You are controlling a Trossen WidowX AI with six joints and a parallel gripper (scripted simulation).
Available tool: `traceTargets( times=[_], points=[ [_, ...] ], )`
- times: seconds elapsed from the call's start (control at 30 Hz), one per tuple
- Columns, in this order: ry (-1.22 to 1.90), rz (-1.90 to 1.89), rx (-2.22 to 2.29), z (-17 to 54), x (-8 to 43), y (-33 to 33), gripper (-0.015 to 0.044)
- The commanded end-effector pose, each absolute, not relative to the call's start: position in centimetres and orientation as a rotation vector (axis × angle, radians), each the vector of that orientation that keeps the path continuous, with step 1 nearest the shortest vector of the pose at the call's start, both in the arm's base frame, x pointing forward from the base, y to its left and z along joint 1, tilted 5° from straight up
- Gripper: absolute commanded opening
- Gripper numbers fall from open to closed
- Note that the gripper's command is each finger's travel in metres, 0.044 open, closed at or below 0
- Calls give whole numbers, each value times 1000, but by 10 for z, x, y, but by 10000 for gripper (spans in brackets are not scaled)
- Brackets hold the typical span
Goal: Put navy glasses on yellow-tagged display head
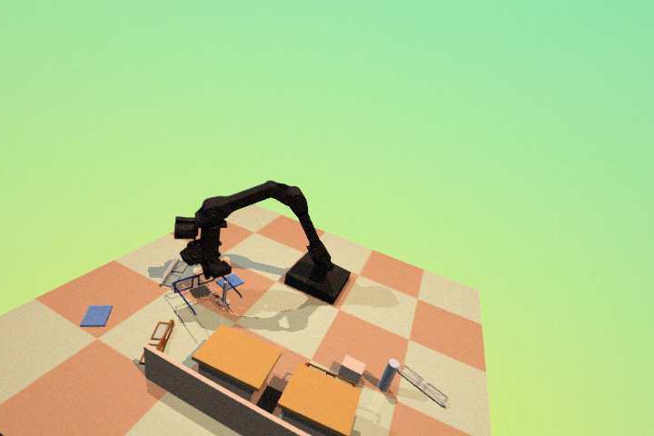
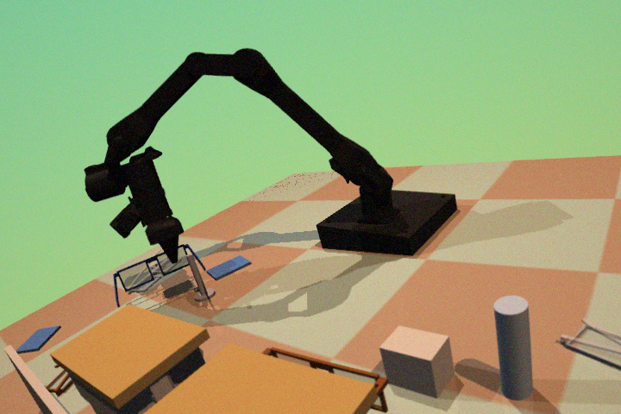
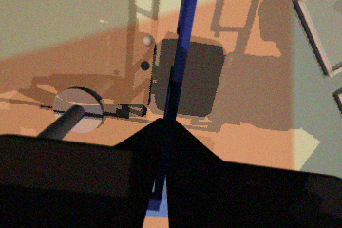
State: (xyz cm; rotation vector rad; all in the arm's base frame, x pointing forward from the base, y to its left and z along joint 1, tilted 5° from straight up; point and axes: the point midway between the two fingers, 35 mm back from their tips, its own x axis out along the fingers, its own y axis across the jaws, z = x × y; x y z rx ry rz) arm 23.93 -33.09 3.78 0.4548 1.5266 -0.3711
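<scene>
From above, two orange boards point(image 1: 236, 354) point(image 1: 320, 398) point(image 2: 130, 356) point(image 2: 262, 385) sit between five and six o'clock from our pincer point(image 1: 215, 274) point(image 2: 174, 260) point(image 3: 168, 123); what lies beneath is mostly hidden. We have its fingers nearly closed, gripping the navy glasses point(image 1: 184, 302) point(image 2: 116, 291) point(image 3: 184, 43), which extend towards eight o'clock.

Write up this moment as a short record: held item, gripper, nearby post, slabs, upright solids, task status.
held item: navy glasses, off the table
gripper: shut on the glasses
nearby post: thin, round foot
slabs: two, orange
upright solids: grey cylinder, block
task status: glasses not released
</scene>
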Motion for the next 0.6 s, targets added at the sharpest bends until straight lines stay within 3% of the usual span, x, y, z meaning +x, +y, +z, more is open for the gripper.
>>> traceTargets(
  times=[0.0,0.57],
  points=[
    [1524,-370,457,38,238,-329,0],
    [1525,-370,457,97,230,-329,0]
  ],
)
